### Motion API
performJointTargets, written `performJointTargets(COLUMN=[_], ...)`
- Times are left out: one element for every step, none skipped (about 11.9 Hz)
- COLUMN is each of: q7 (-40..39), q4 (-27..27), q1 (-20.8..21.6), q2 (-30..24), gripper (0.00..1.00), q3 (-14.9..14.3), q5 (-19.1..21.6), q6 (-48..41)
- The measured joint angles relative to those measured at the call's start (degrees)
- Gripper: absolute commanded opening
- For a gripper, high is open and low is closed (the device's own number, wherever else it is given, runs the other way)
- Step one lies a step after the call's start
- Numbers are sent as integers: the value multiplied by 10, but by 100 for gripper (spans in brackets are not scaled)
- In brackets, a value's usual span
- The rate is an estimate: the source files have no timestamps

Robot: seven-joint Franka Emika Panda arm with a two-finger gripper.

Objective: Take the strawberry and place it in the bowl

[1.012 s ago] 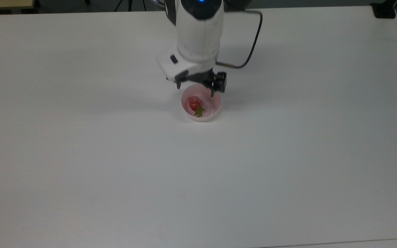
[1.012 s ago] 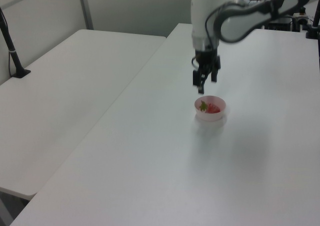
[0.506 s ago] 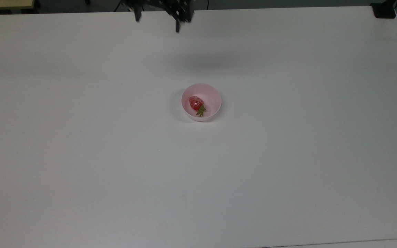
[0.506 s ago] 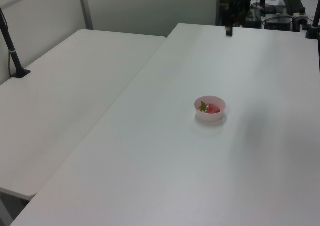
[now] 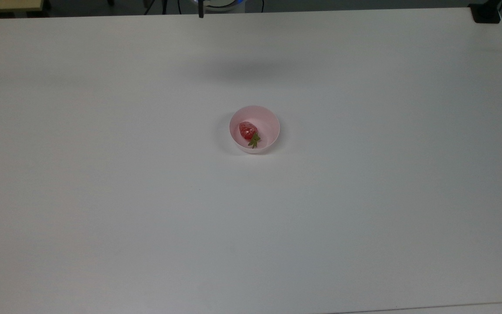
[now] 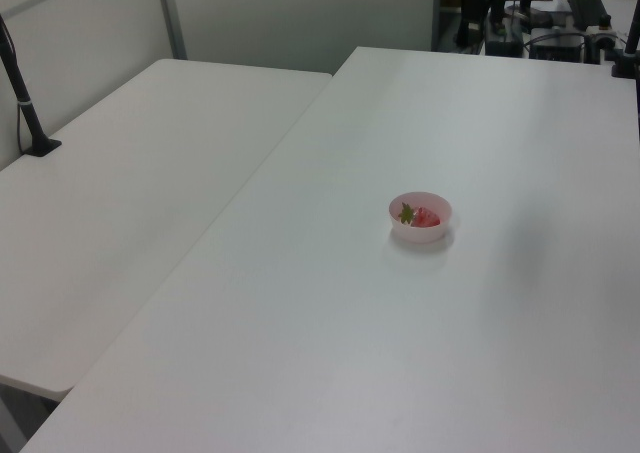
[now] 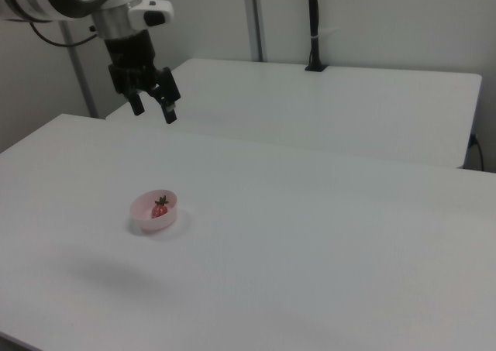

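Strawberry (image 5: 248, 130) lies inside the pink bowl (image 5: 268, 126) at mid-frame on the worktop (image 5: 364, 196), looking light, glossy and slippery, best pinched across its red body, while the end effector (image 7: 152, 105) hangs spread and empty upper left in the right view.

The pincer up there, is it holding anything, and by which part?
Nothing. The pincer hangs open and empty above the table; the strawberry lies in the bowl.

Top view: straight down over the table (image 5: 103, 218). Left and right views: oblique, from opposite sides, sharing the bowl (image 6: 421, 218).
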Motion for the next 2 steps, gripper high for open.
performJointTargets(q7=[-12, -17], q4=[0, 0], q1=[-1, -2], q2=[0, 0], gripper=[100, 100], q3=[-7, -10], q5=[0, 0], q6=[6, 11])
